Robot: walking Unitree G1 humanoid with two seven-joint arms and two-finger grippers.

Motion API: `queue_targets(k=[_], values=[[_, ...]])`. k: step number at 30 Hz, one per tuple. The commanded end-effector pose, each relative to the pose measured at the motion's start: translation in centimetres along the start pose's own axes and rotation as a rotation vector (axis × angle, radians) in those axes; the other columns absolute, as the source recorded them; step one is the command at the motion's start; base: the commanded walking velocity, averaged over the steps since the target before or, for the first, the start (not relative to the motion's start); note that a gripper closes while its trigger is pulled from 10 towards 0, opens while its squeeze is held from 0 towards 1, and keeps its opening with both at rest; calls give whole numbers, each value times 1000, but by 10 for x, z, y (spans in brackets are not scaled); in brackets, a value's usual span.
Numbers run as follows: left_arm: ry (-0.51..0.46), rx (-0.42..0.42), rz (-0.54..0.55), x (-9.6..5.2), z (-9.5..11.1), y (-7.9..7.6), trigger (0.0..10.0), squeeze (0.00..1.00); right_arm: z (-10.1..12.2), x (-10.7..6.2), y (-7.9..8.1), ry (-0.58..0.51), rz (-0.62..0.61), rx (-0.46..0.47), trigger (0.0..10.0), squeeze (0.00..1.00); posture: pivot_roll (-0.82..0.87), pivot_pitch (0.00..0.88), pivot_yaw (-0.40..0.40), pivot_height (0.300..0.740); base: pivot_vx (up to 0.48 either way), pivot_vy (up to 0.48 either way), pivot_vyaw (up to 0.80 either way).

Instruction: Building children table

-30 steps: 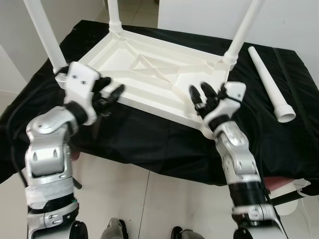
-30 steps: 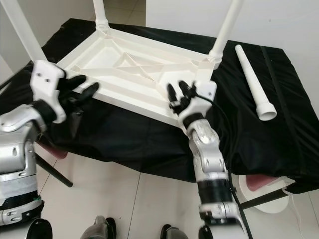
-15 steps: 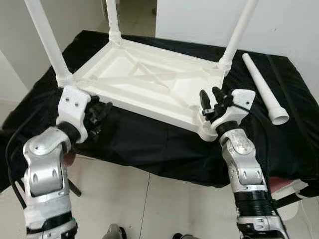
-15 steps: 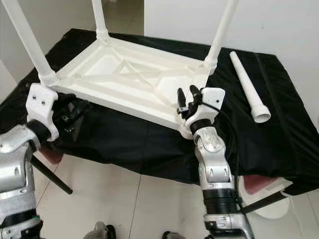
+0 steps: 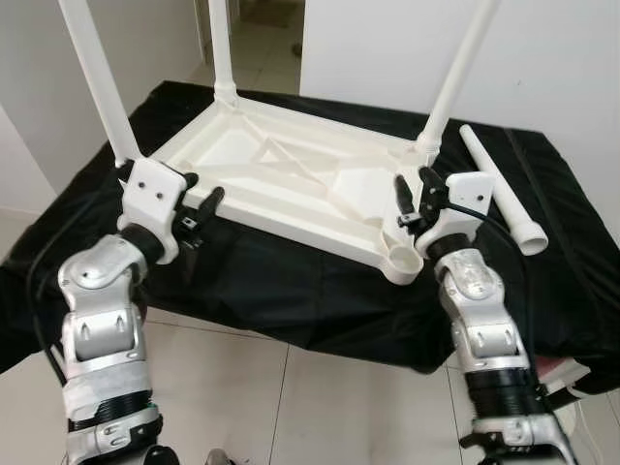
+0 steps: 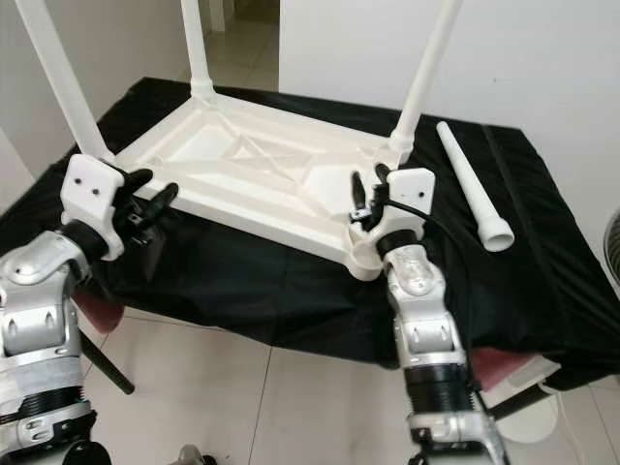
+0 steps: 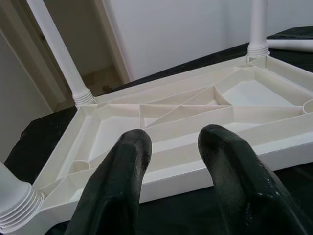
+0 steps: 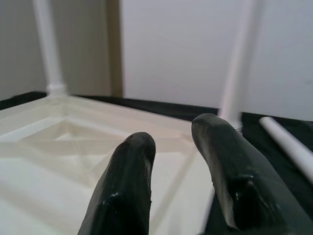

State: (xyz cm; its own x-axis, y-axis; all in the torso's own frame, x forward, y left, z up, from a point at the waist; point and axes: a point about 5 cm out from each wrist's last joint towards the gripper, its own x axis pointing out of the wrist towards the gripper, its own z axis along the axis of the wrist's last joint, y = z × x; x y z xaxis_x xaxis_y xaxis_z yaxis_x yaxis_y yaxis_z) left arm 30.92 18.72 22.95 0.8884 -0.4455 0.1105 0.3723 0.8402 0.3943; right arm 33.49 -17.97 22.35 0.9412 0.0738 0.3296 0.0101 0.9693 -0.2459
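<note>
1. I am holding my left gripper point(image 5: 199, 199) at the near left corner of the upturned white plastic children's table top point(image 5: 291, 179); its two black fingers point(image 7: 122, 161) are spread apart with nothing between them, pointing across the near rim of the top, and I cannot tell whether they are touching it.

2. The table top is lying upside down on a black cloth-covered work surface point(image 5: 291, 281), its ribbed underside facing up, set at a slant so that its near right corner is reaching closest to me.

3. Three white round plastic legs are standing upright in the corner sockets: the near left leg point(image 5: 97, 82) just beyond my left gripper, the far left leg point(image 5: 221, 48), and the far right leg point(image 5: 455, 73).

4. The near right corner is showing an open round socket point(image 5: 405, 260) with no leg in it.

5. I am holding my right gripper point(image 5: 414, 197) just above the right end of the table top, between the open socket and the far right leg; its fingers point(image 8: 222, 161) are parted and are gripping nothing, pointing out over the ribbed underside.

6. A fourth loose white tapered plastic leg point(image 5: 499, 189) is lying flat on the black cloth to the right of the table top, apart from it, with its wide open end turned toward the near right.
</note>
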Motion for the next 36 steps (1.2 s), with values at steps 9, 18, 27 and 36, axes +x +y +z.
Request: queue_targets(k=[9,18,27,36], values=[[-116,73,225,33,57,11,10000,0,-41,28,-63,330,-95,-58,10000,0,-30,82,0,740,0,0,0],[-122,41,145,40,58,-6,10000,0,-49,31,-92,408,-223,-96,10000,0,-43,100,14,740,0,0,0],[-46,-133,267,22,35,13,10000,0,-10,34,-39,94,119,169,10000,0,-21,106,0,740,0,0,0],[-21,-73,611,-14,20,71,10000,0,36,6,32,-135,306,309,10000,0,-29,98,6,740,0,0,0]])
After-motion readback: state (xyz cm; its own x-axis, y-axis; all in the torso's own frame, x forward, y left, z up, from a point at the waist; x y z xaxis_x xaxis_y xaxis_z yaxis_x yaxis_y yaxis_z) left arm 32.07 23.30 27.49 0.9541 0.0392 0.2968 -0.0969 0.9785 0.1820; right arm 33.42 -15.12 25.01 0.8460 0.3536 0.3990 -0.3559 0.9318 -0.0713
